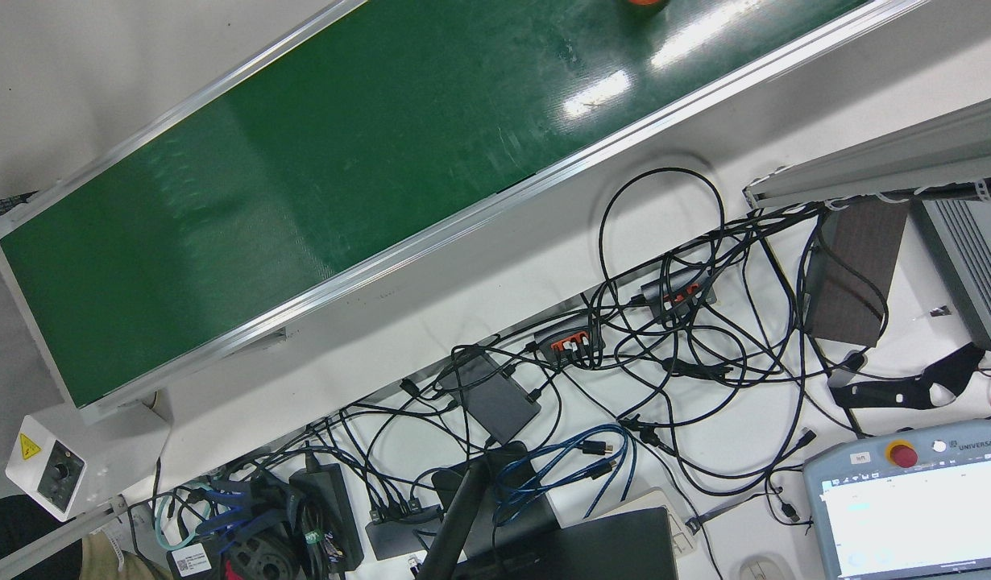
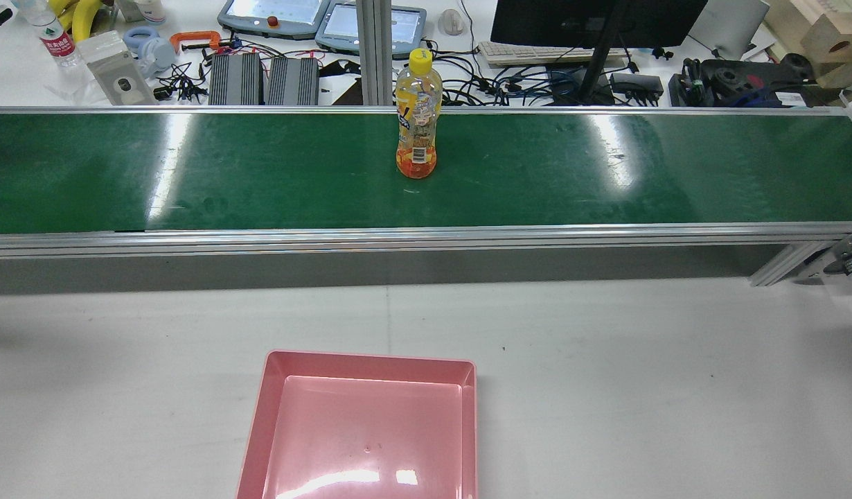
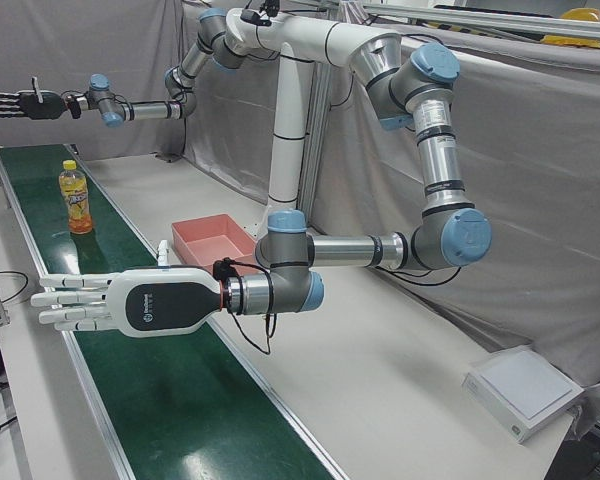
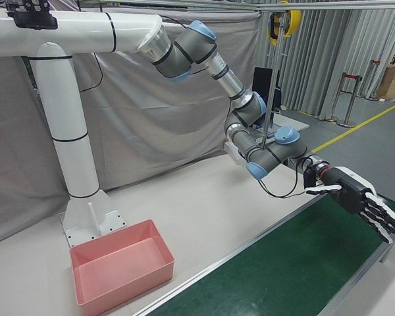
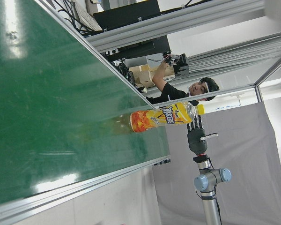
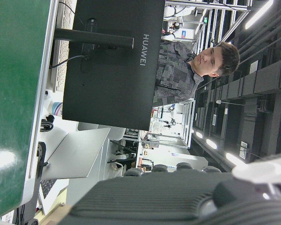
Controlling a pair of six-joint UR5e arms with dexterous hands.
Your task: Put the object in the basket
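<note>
Pre-grasp: both your hands (image 3: 90, 303) (image 4: 359, 203) hover spread and empty; next, close one around the upright bottle (image 2: 417, 114) mid-frame, then carry to the basket (image 2: 260, 395).

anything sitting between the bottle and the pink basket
Nothing visible. The bottle stands upright on the green belt; between it and the pink basket lie only the belt's near rail and bare white table. Both hands hang away from that path.

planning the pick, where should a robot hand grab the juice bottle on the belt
Wrap the labelled middle of the juice bottle, coming in level from the robot's side of the green conveyor belt. It stands upright, tall and narrow, with open belt all round; its narrow yellow cap offers less hold.
</note>
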